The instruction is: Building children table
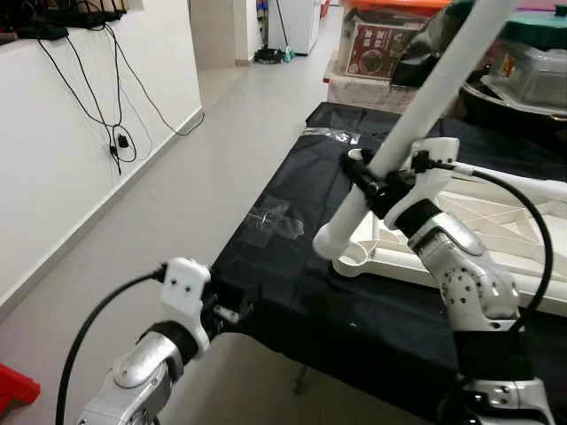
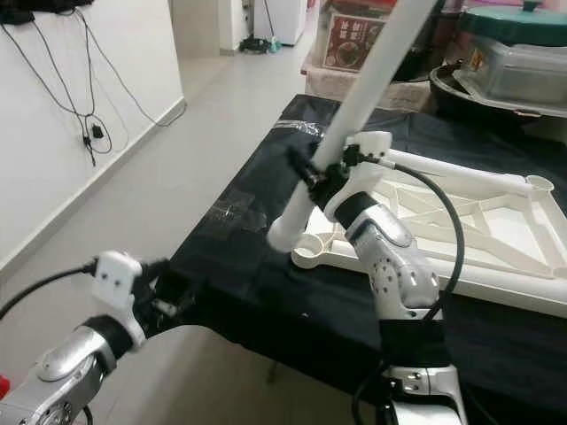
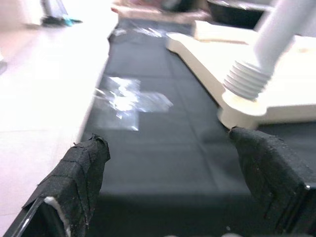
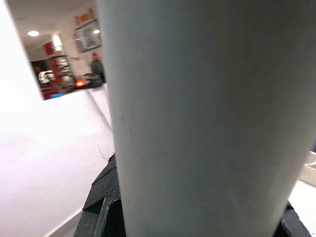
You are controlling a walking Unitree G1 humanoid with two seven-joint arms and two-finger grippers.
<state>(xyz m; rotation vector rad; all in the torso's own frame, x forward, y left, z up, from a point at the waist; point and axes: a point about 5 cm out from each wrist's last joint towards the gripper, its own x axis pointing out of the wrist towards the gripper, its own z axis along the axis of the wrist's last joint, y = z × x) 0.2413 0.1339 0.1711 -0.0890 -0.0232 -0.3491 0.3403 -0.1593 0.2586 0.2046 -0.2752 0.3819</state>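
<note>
1. The right gripper point(image 1: 379, 184) has its black fingers closed around a white table leg point(image 1: 425, 97), gripping it on the lower part of the shaft.
2. The leg leans steeply, its upper end rising toward the top of the head views. Its threaded lower end point(image 3: 245, 80) hangs in the air near the round corner socket point(image 2: 310, 249) of the white tabletop frame point(image 2: 496, 239).
3. In the right wrist view the leg's pale shaft point(image 4: 207, 118) runs between the two fingers.
4. The frame lies flat, underside up with its ribs showing, on the table point(image 1: 292, 283), which is draped in black cloth. The socket corner points at the table's near left edge.
5. The left gripper point(image 3: 177, 192) hovers at that near left edge with its cloth-wrapped fingers point(image 3: 81, 173) spread wide and holding nothing, aimed along the cloth toward the socket.
6. Strips of clear tape are stuck on the cloth near the table's left edge.
7. Boxes and containers point(image 1: 381, 44) stand beyond the table's far edge.
</note>
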